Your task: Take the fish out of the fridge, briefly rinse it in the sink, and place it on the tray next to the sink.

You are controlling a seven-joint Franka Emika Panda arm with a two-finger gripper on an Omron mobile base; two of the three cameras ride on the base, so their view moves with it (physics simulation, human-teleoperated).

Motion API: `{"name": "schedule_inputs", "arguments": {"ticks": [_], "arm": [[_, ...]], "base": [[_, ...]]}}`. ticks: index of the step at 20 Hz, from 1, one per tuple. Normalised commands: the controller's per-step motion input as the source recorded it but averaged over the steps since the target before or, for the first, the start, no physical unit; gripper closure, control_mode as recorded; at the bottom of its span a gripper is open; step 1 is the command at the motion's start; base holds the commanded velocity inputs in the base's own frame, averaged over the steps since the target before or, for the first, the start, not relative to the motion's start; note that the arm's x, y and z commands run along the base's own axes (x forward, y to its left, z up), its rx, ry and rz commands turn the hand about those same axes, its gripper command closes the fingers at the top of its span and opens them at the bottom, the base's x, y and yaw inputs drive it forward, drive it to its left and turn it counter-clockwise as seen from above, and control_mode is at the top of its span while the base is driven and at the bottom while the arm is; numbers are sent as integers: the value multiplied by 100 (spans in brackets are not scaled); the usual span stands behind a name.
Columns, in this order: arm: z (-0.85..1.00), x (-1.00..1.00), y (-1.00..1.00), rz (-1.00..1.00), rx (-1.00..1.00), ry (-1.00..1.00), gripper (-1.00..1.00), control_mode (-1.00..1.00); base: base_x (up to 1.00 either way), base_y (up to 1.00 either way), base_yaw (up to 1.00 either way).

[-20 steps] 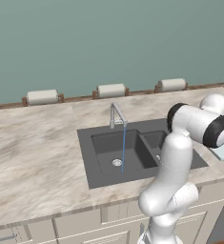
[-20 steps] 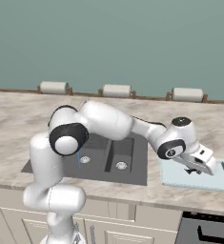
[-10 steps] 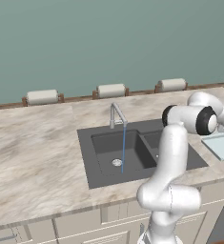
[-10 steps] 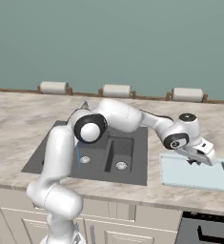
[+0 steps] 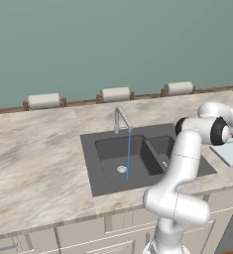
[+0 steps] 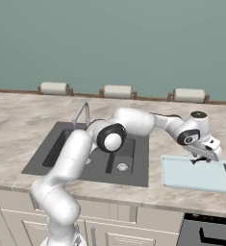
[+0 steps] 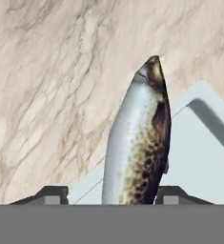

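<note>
Light is even and soft across all three rendered views, with no glare and no single bright source to pick out. The sink (image 5: 138, 158) basins read darkest, and the arm lays only a faint shadow on the counter (image 6: 23, 120). Between the fingers the fish (image 7: 137, 143) looks slightly soft and pixelated, as does the marbled surface beyond the fingertips.

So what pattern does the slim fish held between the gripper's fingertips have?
The slim fish is silvery grey on one flank, brown-speckled yellowish on the other; clearest in the hand view.
</note>
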Motion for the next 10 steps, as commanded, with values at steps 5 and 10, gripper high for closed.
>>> {"name": "schedule_inputs", "arguments": {"ticks": [5, 10], "arm": [[44, -63, 0, -12, 3, -3, -100, -100], [97, -80, 6, -13, 0, -12, -100, -100]], "base": [[0, 0, 0], [0, 0, 0]]}}
